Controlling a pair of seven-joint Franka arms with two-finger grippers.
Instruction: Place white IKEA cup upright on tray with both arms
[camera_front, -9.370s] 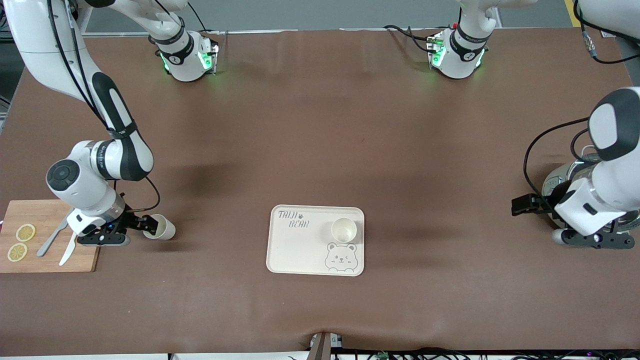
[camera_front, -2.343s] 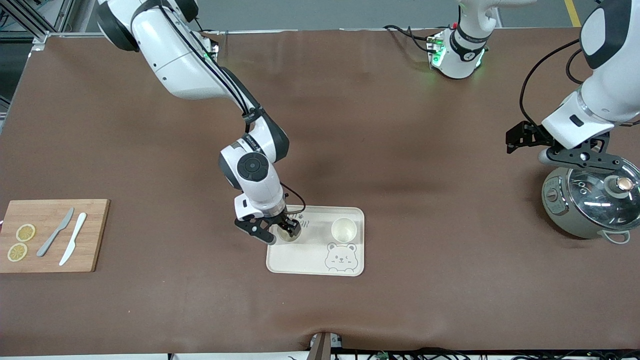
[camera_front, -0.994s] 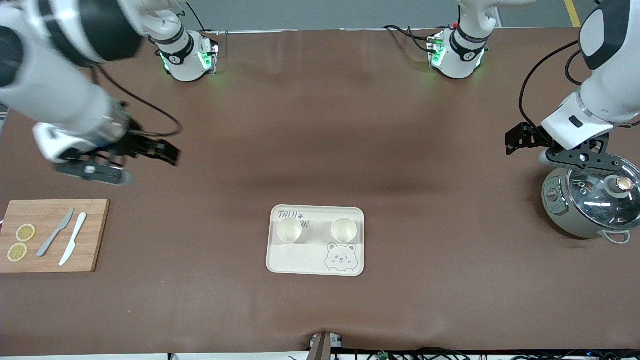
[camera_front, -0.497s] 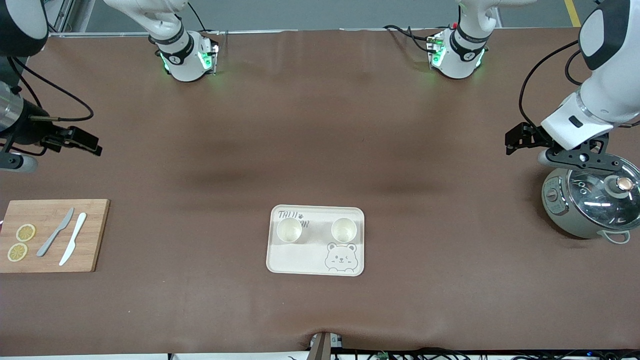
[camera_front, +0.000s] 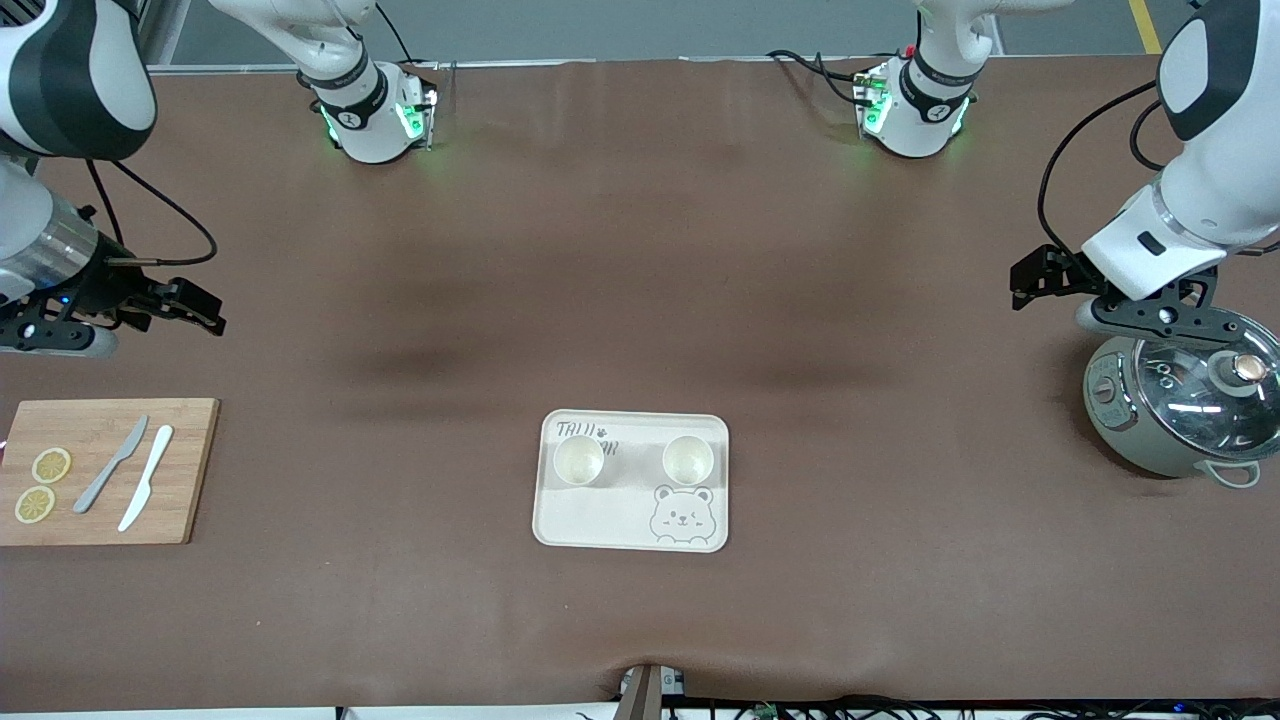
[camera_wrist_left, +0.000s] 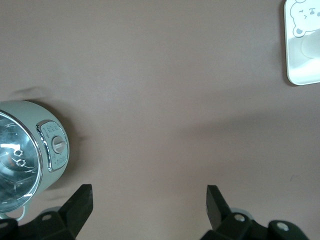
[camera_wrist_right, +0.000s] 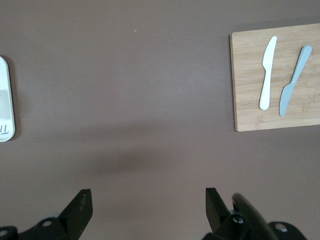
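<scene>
The cream tray (camera_front: 610, 512) with the bear drawing lies near the middle of the table, toward the front camera. Two white cups stand upright on it: one (camera_front: 579, 461) by the lettering, one (camera_front: 688, 460) above the bear. My right gripper (camera_front: 196, 306) is open and empty, in the air over bare table at the right arm's end; in its wrist view (camera_wrist_right: 147, 205) the tray's edge (camera_wrist_right: 5, 100) shows. My left gripper (camera_front: 1036, 275) is open and empty, held still over bare table beside the cooker; in its wrist view (camera_wrist_left: 150, 205) the tray's corner (camera_wrist_left: 295, 60) shows.
A wooden cutting board (camera_front: 190, 470) with two knives and two lemon slices lies at the right arm's end; it also shows in the right wrist view (camera_wrist_right: 245, 75). A grey-green cooker (camera_front: 1150, 440) with a glass lid stands at the left arm's end, seen too in the left wrist view (camera_wrist_left: 50, 150).
My right gripper carried a cup from beside the cutting board, set it upright on the tray, let go and drew back to its end. The left arm rose off the cooker, then stayed still.
</scene>
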